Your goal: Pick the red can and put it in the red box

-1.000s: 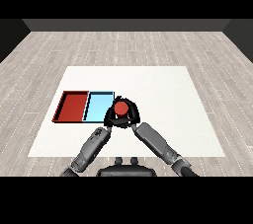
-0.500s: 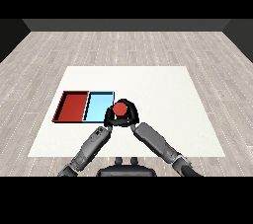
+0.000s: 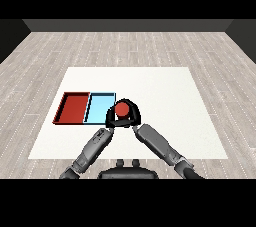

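Observation:
The red can (image 3: 122, 109) is just right of the light blue tray (image 3: 99, 107), at that tray's near right corner. My right hand (image 3: 134, 112) is curled round the can from behind and from the right. My left hand (image 3: 110, 120) is close against the can's left side, over the blue tray's near right corner. The red tray (image 3: 75, 108) lies left of the blue one, and nothing is in it. Both forearms converge on the can from the lower corners.
The two trays lie side by side on the left half of the white table (image 3: 170, 101). A wooden floor surrounds the table.
The right hand and the red can have shifted very slightly up and to the left. The left hand has stayed beside them.

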Available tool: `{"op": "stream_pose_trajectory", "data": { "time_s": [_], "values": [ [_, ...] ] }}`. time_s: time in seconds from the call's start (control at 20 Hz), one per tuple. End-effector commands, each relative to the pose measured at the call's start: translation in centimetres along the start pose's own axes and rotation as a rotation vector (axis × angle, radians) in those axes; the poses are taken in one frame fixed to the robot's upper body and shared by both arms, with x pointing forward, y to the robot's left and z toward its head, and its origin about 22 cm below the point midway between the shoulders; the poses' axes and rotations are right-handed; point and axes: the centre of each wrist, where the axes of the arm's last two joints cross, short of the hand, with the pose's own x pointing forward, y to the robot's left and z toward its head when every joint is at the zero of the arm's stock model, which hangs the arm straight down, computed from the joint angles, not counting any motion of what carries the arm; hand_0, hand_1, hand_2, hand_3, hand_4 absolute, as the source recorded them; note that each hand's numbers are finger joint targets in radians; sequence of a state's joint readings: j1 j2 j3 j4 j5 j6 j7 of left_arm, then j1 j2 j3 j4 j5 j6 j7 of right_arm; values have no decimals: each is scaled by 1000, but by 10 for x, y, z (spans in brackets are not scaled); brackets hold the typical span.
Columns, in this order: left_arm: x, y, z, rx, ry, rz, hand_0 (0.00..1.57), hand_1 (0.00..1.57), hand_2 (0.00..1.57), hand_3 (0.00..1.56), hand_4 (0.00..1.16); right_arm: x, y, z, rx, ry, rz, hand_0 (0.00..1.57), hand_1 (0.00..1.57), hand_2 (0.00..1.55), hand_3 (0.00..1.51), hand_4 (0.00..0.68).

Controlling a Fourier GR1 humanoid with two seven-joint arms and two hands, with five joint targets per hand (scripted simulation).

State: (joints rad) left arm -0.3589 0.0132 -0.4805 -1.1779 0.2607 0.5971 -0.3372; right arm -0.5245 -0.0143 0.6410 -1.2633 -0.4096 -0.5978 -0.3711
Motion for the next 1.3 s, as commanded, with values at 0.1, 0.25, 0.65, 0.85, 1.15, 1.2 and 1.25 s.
{"op": "stream_pose_trajectory", "data": {
  "time_s": [0.1, 0.25, 0.65, 0.85, 1.15, 1.2, 1.25],
  "values": [
    [9, -7, -6, 45, -10, 4, 1571, 1571, 1529, 1455, 1118, 6, 5, 1, 34, 15, 44, 0, 0, 0, 0, 0],
    [9, -11, -13, 37, -20, -3, 1571, 1571, 1529, 1455, 1118, 16, 14, -2, 38, -2, 58, 0, 0, 0, 0, 0],
    [2, 8, -16, 33, 34, 5, 1571, 1571, 1571, 1509, 1145, 25, -1, -10, -20, -18, 22, 0, 0, 0, 0, 0],
    [-8, 18, 12, 65, 9, -13, 1571, 1571, 1571, 1496, 1142, 32, -47, -21, -85, -77, 38, 0, 0, 0, 0, 0],
    [-1, 44, -2, 95, -19, -73, 1571, 1571, 1571, 1481, 1140, 74, -89, 18, -126, -150, 11, 0, 0, 0, 0, 0],
    [3, 53, -4, 123, -20, -123, 1571, 1571, 1571, 1483, 1140, 46, -108, 26, -131, -150, 28, 0, 0, 0, 0, 0],
    [10, 47, -34, 131, -30, -141, 1571, 1571, 1571, 1482, 1130, 59, -119, 34, -139, -151, 45, 0, 0, 0, 0, 0]
  ]
}}
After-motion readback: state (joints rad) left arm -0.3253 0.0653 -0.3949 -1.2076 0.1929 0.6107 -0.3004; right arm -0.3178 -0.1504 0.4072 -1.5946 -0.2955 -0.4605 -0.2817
